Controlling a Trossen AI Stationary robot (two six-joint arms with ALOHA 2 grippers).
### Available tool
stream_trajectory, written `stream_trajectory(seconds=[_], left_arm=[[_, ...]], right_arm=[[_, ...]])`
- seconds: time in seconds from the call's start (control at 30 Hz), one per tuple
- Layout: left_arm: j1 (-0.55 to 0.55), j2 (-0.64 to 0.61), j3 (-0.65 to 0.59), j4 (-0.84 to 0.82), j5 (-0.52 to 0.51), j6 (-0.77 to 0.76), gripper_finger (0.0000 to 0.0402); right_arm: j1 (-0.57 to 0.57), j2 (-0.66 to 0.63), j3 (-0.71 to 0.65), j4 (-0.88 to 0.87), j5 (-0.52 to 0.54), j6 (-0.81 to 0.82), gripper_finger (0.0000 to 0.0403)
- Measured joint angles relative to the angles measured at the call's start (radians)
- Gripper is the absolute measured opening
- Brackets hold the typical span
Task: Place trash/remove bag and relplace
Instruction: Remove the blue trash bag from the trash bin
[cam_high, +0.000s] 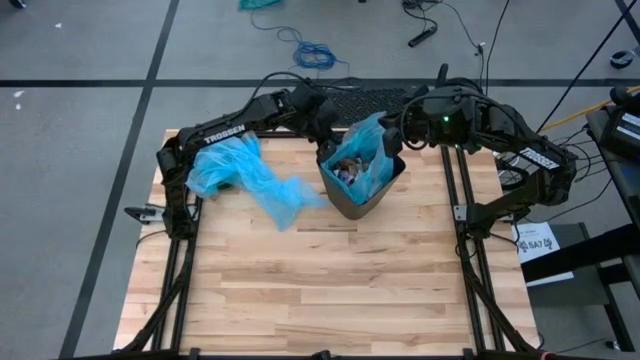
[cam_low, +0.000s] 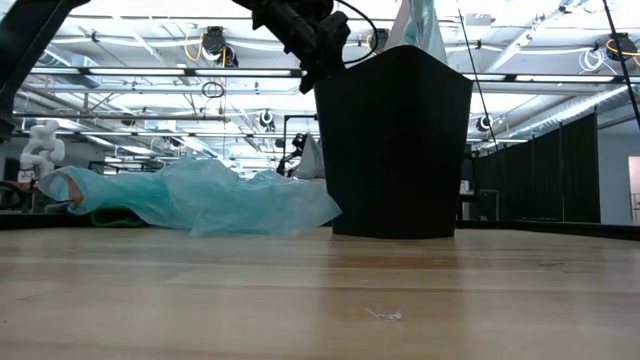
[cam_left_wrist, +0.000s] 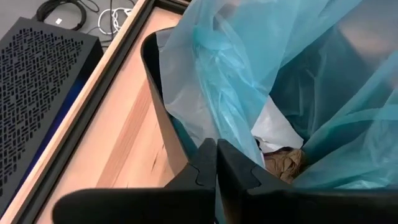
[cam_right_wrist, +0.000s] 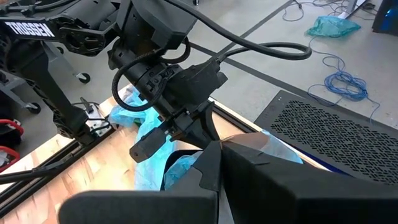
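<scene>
Roughly, from left to right across the bench (cam_high: 330, 290):
Loose bag: a pale blue plastic bag (cam_high: 250, 175) lies crumpled and spread flat on the wood near the bench's left rear corner, trailing toward the middle; in the low view it shows as a low heap (cam_low: 200, 200) resting on the surface just beside the bin
Left arm: it reaches from the left rear corner along the back edge toward the bin
Left gripper: (cam_high: 322, 120) it sits at the bin's rear left rim; its two dark fingers (cam_left_wrist: 214, 168) are pressed together at the rim, with the liner's blue film right against them; whether any film is pinched between them I cannot tell
Bin: a black bin (cam_high: 355, 190) stands upright near the middle of the back edge, tall and dark in the low view (cam_low: 395, 140)
Liner: a blue bag (cam_high: 365, 150) lines the bin, its top gathered and rising above the rim (cam_left_wrist: 249, 81)
Trash: crumpled white and brown paper wads (cam_left_wrist: 280, 155) lie inside the liner, down in the bin; from above they show as a small mixed heap (cam_high: 350, 165)
Right arm: it comes in from the right rear corner of the bench toward the bin
Right gripper: (cam_high: 408, 130) it hangs at the bin's rear right side, at the liner's raised top; its fingers (cam_right_wrist: 217, 168) are pressed together, and nothing shows between them
Beyond the bench: a perforated black panel (cam_left_wrist: 37, 81) lies on the floor behind the back edge, with coiled blue cable (cam_high: 315, 52) farther off
</scene>
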Motion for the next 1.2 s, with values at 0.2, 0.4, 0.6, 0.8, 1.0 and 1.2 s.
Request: stream_trajectory(seconds=[0.2,0.4,0.6,0.8,1.0,1.2], left_arm=[[0.001,-0.040,-0.002,-0.026,0.004,-0.001,0.0002],[0.021,-0.145,-0.002,0.021,0.131,-0.002,0.0001],[0.053,-0.194,0.001,0.061,0.141,0.000,0.0001],[0.052,-0.192,-0.001,0.021,0.132,0.000,0.0011],[0.053,-0.190,0.000,-0.081,0.125,0.002,0.0022],[0.052,-0.190,0.000,-0.238,0.108,0.097,0.0023]], right_arm=[[0.000,0.000,0.000,-0.002,0.000,0.002,0.0000],[0.000,0.010,0.001,-0.073,0.037,0.052,0.0000],[0.004,0.033,0.000,-0.043,0.053,0.016,0.0000],[0.034,0.031,0.000,0.235,0.053,-0.142,0.0000],[0.029,0.008,0.000,0.501,0.059,-0.280,0.0000],[0.021,-0.006,0.000,0.634,0.116,-0.356,0.0000]])
